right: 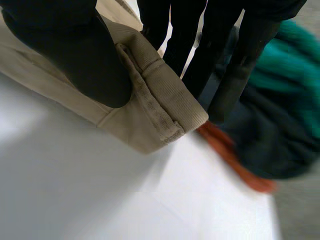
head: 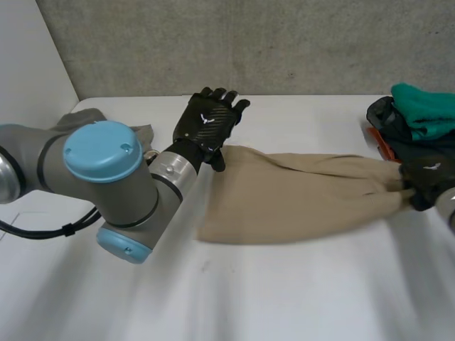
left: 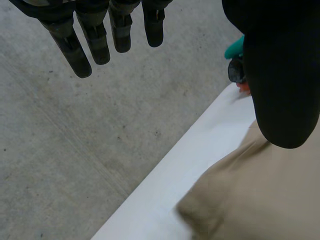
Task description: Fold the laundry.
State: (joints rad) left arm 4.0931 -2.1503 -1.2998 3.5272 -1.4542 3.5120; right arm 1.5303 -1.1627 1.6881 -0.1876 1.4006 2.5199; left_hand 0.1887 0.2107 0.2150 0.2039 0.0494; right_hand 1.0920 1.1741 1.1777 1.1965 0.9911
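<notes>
Pinching the hemmed end of the tan garment (right: 150, 107) between its thumb and straight fingers, the right hand (right: 75, 60) is closed on the cloth, a grip its own wrist view shows close up; in the head view the same hand is at the garment's right end. That wrist view also shows an orange strip (right: 235, 160) just past the hem, with dark cloth (right: 260, 140) and teal cloth (right: 295, 85) behind the fingers. The head view shows these as one heap at the right of the white table (head: 284, 291), teal on top. The left hand (head: 206, 121) is at the garment's far left corner, its fingers (left: 70, 45) straight, spread and holding nothing, reaching towards the grey wall (head: 249, 42). Its thumb (left: 280, 75) is over the corner; I cannot tell if it touches. The single tan garment stretches between the two hands, its right end held up off the table. One grey cloth (head: 78, 117) lies behind the left arm
</notes>
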